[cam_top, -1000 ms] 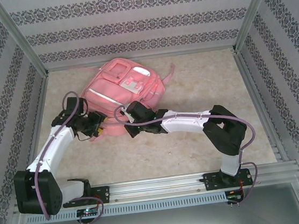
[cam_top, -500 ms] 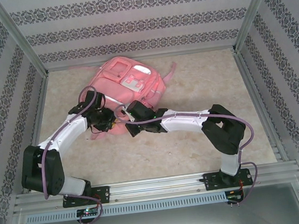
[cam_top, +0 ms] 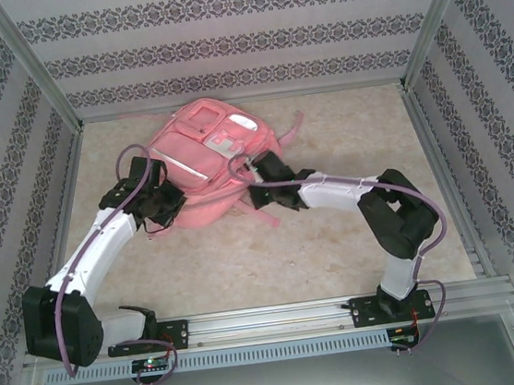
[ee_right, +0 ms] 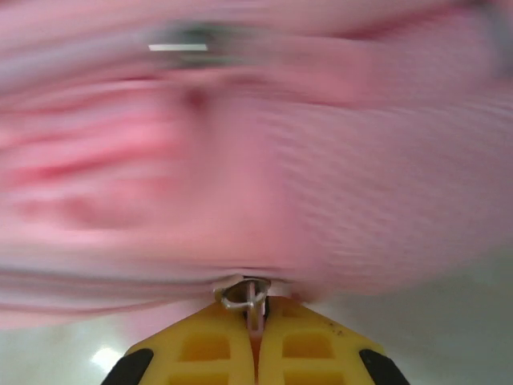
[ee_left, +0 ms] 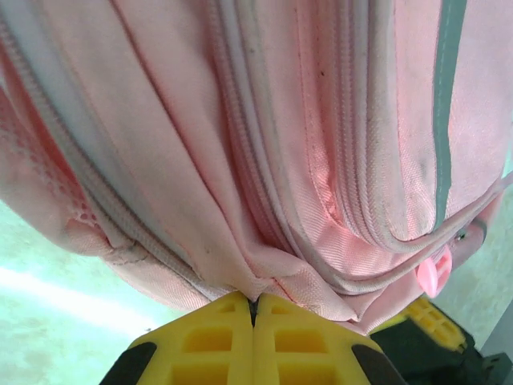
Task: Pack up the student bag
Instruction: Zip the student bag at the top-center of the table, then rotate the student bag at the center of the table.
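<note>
Pinching the student bag (cam_top: 206, 152): left tool (ee_left: 253, 305) holds fabric, right tool (ee_right: 256, 311) zipper pull (ee_right: 240, 295) (blurry).

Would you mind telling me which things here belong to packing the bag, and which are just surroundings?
Part of the job: pink backpack; left hand, pinching its fabric; right hand, shut on a metal zip pull.
Just there: table; patterned walls.
</note>
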Motion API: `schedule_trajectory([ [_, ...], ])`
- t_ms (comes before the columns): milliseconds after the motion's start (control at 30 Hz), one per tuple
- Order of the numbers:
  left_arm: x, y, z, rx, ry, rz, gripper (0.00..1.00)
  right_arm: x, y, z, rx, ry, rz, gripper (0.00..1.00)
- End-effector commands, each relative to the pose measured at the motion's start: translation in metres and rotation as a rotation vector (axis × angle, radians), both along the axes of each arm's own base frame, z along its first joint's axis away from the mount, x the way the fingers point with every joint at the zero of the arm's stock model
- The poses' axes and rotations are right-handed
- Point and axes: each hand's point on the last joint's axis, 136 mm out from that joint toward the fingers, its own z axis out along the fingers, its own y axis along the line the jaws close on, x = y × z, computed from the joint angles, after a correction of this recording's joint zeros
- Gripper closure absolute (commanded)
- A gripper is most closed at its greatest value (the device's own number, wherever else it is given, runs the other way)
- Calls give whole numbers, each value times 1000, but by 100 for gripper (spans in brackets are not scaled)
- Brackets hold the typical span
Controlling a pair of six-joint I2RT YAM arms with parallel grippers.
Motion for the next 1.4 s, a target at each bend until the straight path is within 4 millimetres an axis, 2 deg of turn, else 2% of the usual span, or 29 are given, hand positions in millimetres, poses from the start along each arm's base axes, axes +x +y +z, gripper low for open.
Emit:
schedule_trajectory([
  [0, -17, 29, -6, 105, 37, 22, 100, 36, -62, -2, -91, -38, -168, 100],
  [100, -5, 8, 2, 17, -17, -52, 100, 43, -70, 4, -70, -43, -183, 100],
  [300, 11, -59, 15, -42, -65, -272, 100, 50, -81, 14, -80, -75, -213, 100],
  [367, 15, -71, 16, -36, -55, -314, 100, 53, -89, 16, -89, -79, -234, 100],
  [400, 16, -73, 17, -28, -52, -323, 96, 53, -95, 17, -95, -79, -248, 95],
  [467, 21, -71, 21, -5, -62, -329, 85, 53, -103, 20, -94, -75, -262, 87],
  [500, 23, -67, 25, 25, -71, -329, 78, 52, -103, 24, -88, -76, -251, 77],
  [567, 27, -58, 33, 84, -88, -339, 69, 46, -93, 38, -73, -94, -201, 57],
  [600, 30, -50, 36, 113, -88, -340, 68, 42, -87, 48, -66, -111, -181, 52],
  [700, 39, -23, 40, 141, -68, -306, 67, 29, -53, 73, -35, -149, -103, 50],
  [767, 46, -10, 44, 129, -82, -279, 64, 18, -23, 80, -14, -154, -39, 50],
  [833, 53, 5, 49, 131, -99, -244, 56, 7, 13, 83, 6, -145, 36, 50],
  [933, 59, 19, 54, 145, -107, -218, 41, -9, 67, 79, 51, -108, 142, 51],
  [1000, 60, 25, 54, 156, -104, -209, 35, -18, 96, 70, 78, -67, 199, 51],
  [1067, 60, 27, 55, 158, -103, -205, 29, -21, 114, 56, 82, -8, 221, 51],
  [1133, 59, 28, 53, 158, -98, -201, 27, -19, 114, 32, 54, 52, 192, 55],
  [1200, 57, 28, 51, 154, -96, -202, 26, -18, 100, 13, 23, 89, 142, 59],
  [1367, 51, 33, 43, 172, -81, -188, 22, -28, 35, -21, -53, 158, 14, 63],
])
